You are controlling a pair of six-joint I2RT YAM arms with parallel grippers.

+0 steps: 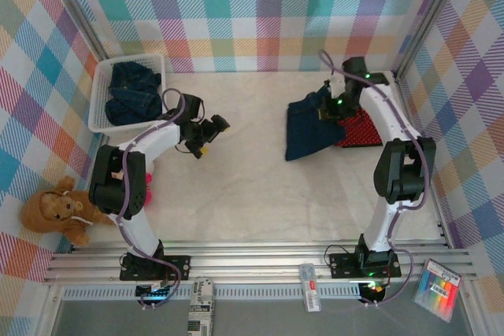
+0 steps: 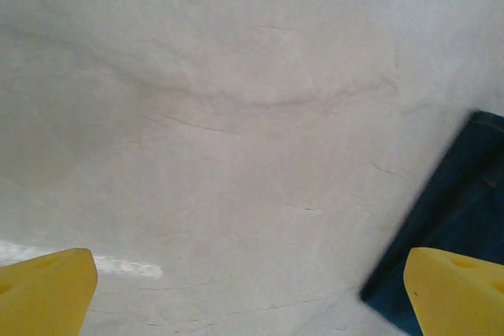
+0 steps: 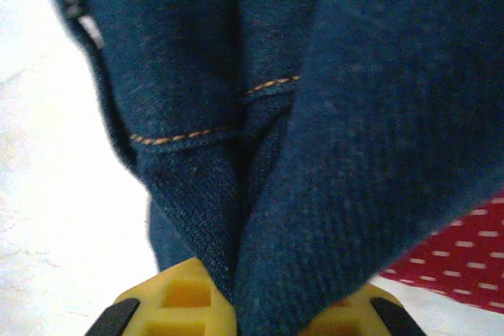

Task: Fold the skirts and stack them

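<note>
A dark blue denim skirt [image 1: 311, 127] lies at the right of the table, its far edge lifted. My right gripper [image 1: 329, 105] is shut on that edge; in the right wrist view the denim [image 3: 315, 131] bunches between the yellow fingers [image 3: 177, 304]. A red skirt with white dots [image 1: 364, 131] lies under and beside it, also seen as a red corner [image 3: 465, 261]. My left gripper [image 1: 211, 135] hangs open over bare table left of centre, its yellow fingertips [image 2: 47, 293] wide apart, the denim's corner [image 2: 465, 202] at right. More dark denim skirts [image 1: 132, 92] fill the basket.
The white mesh basket [image 1: 101, 96] stands at the back left. A brown plush toy [image 1: 59, 210] and a pink one [image 1: 146, 188] sit by the left arm's base. Plaid walls close the table on three sides.
</note>
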